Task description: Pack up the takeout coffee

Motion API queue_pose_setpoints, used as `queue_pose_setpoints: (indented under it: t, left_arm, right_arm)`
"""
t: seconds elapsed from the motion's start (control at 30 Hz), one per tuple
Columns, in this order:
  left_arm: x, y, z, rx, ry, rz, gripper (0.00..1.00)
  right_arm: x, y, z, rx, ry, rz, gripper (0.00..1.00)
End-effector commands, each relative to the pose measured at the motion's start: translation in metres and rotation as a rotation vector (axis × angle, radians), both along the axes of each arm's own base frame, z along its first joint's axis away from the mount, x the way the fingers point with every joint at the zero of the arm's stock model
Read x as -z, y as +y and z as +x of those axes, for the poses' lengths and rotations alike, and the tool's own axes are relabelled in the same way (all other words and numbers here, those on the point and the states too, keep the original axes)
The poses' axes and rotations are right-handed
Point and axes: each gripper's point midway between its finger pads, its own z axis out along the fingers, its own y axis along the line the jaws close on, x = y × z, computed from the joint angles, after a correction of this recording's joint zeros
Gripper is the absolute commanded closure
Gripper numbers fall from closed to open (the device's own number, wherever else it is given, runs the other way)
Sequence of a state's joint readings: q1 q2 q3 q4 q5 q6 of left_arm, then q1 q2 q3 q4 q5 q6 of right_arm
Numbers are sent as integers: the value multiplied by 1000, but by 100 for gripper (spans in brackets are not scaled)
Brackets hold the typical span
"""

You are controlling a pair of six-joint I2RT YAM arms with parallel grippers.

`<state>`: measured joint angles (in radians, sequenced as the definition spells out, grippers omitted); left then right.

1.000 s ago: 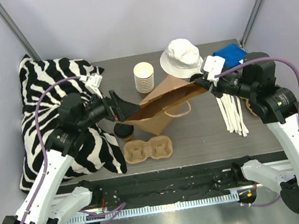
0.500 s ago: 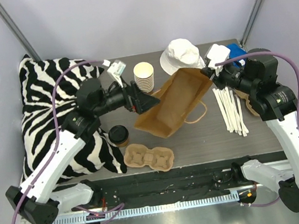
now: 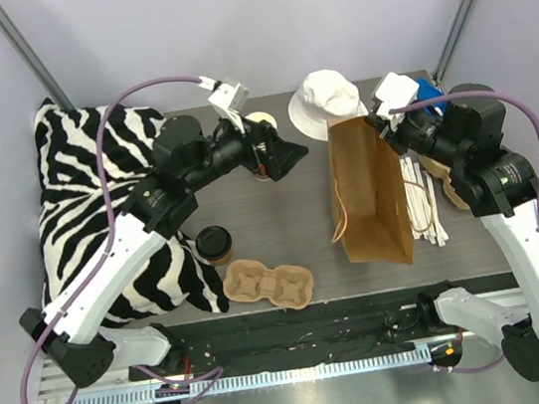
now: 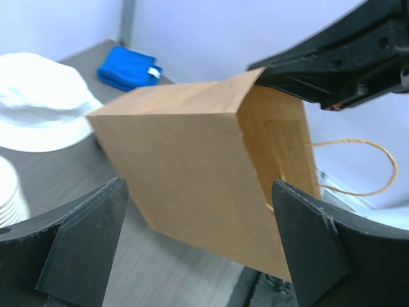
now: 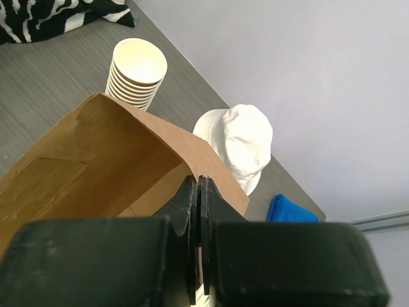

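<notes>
The takeout coffee (image 3: 213, 242), a small brown cup with a black lid, stands on the table by the zebra pillow's edge, and neither gripper is near it. My right gripper (image 3: 381, 133) (image 5: 199, 182) is shut on the top rim of a brown paper bag (image 3: 369, 193) (image 5: 96, 160) (image 4: 192, 166). The bag is on its side with its mouth open toward the front. I cannot tell whether it rests on the table. My left gripper (image 3: 285, 156) (image 4: 199, 185) is open and empty, left of the bag and clear of it.
A pulp cup carrier (image 3: 269, 282) lies near the front edge. A stack of lidless cups (image 3: 258, 123) (image 5: 137, 70) sits behind my left gripper. At the back are a white hat (image 3: 328, 101) and a blue cloth (image 3: 426, 98). White sticks (image 3: 420, 203) lie right of the bag. The zebra pillow (image 3: 91, 217) fills the left.
The right gripper has swung the bag so that its mouth faces the front and shifted it right. The left arm has moved back and right, away from the bag's low end, staying open.
</notes>
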<state>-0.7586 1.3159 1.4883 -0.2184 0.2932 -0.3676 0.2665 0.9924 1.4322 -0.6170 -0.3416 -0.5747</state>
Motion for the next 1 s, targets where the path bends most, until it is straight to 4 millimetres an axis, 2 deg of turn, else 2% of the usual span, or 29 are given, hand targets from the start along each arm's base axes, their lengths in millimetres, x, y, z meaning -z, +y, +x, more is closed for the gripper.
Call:
queue_pose_setpoints:
  t: [0.0,0.1,0.13,0.17,0.23,0.27,0.33,0.37,0.4,0.5,0.63,0.67,0.7,0.8,0.93,0.97]
  left_arm:
    - [-18,60,8,-155,21,-25,0]
    - [39,105,1,-203,195,58,0]
    - [79,120,-9,-223,298,137,0]
    - [87,138,-15,-248,285,172,0]
    - [125,157,-36,-256,358,281,0]
    - [131,164,-45,-261,352,310,0]
    - [163,180,-59,-283,422,410,0]
    - [170,187,-64,-298,438,423,0]
    - [189,190,-72,-302,506,442,0]
    - [210,185,-90,-276,656,415,0]
    - [235,190,-82,-366,778,401,7]
    - [244,195,-79,-404,814,406,14]
    - [257,197,-82,-418,863,411,17]
    - [274,197,-77,-452,902,387,16]
    - [265,190,-51,-492,806,290,18]
    - [269,191,-48,-507,824,294,21]
  right_arm:
    - [-29,-10,0,52,-117,8,99]
    - [-29,-13,-4,63,-122,11,99]
    - [-27,-14,-5,68,-119,11,99]
    - [-26,-15,-6,71,-119,12,99]
    - [-22,-16,-6,75,-114,10,99]
    - [-20,-16,-5,79,-109,10,99]
    - [-20,-16,-4,84,-109,15,99]
    - [-19,-16,-2,86,-105,17,99]
    - [-19,-16,-1,88,-99,22,99]
    - [-19,-15,2,94,-90,33,99]
    - [-18,-15,2,98,-81,45,99]
    - [-18,-15,2,101,-80,46,99]
    - [-19,-16,2,103,-83,47,99]
    - [-18,-16,3,107,-78,41,99]
    - [-15,-17,2,107,-71,30,99]
    - [-14,-17,2,107,-69,27,99]
